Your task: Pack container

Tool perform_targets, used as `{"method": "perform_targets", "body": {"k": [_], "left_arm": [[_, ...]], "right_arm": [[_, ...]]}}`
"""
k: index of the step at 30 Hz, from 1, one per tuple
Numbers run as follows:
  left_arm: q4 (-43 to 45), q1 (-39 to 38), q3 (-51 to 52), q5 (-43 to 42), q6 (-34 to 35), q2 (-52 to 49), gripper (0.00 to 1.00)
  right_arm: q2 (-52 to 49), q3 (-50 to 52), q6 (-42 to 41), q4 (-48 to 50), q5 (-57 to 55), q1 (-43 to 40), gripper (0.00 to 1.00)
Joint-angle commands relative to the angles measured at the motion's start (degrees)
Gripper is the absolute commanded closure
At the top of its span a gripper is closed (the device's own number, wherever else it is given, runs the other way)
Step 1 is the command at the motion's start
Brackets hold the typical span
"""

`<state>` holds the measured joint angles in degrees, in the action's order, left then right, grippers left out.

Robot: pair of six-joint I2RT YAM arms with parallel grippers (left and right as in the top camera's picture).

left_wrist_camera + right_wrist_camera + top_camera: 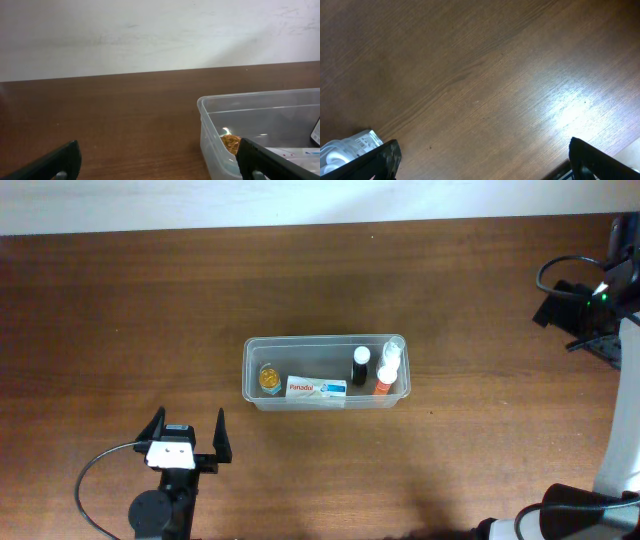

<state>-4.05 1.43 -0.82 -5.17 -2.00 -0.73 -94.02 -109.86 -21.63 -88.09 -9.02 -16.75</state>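
The container (310, 340) is a clear rectangular tub at the table's middle. In it lie a small gold-lidded jar (269, 378), a white box (317, 389), a white-capped black bottle (360, 365) and an orange and white spray bottle (385, 375). My left gripper (187, 430) is open and empty, in front and to the left of the tub. In the left wrist view the tub's wall (210, 135) and the gold jar (230, 143) sit by the right finger of the open jaws (160, 167). My right gripper (556, 308) is far right, open and empty over bare wood (485, 160).
The brown wooden table (120, 310) runs to a pale wall at the back. A white, labelled object (345, 147) is cut off at the lower left of the right wrist view. The right arm's base and cables (610, 300) stand at the right edge.
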Motion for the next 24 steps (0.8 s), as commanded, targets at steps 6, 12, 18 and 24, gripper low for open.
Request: {"method": "perform_targets", "body": {"k": [6,12,18,24], "left_arm": [[-0.04,0.28,0.31,-0.63,-0.87,0.44,0.01],[-0.04,0.28,0.31,-0.63,-0.87,0.44,0.01],[-0.04,0.28,0.31,-0.63,-0.87,0.44,0.01],[-0.04,0.28,0.31,-0.63,-0.87,0.44,0.01]], "right_arm": [[0.61,-0.83,0.15,0.07,-0.87,-0.15,0.02],[1.53,-0.83,0.17,0.04,-2.86,-0.11,0.02],[10.71,-0.81,0.15,1.81,-4.42,4.98,0.02],[23.56,2.47,0.17,8.81,-5.2,13.16,0.02]]}}
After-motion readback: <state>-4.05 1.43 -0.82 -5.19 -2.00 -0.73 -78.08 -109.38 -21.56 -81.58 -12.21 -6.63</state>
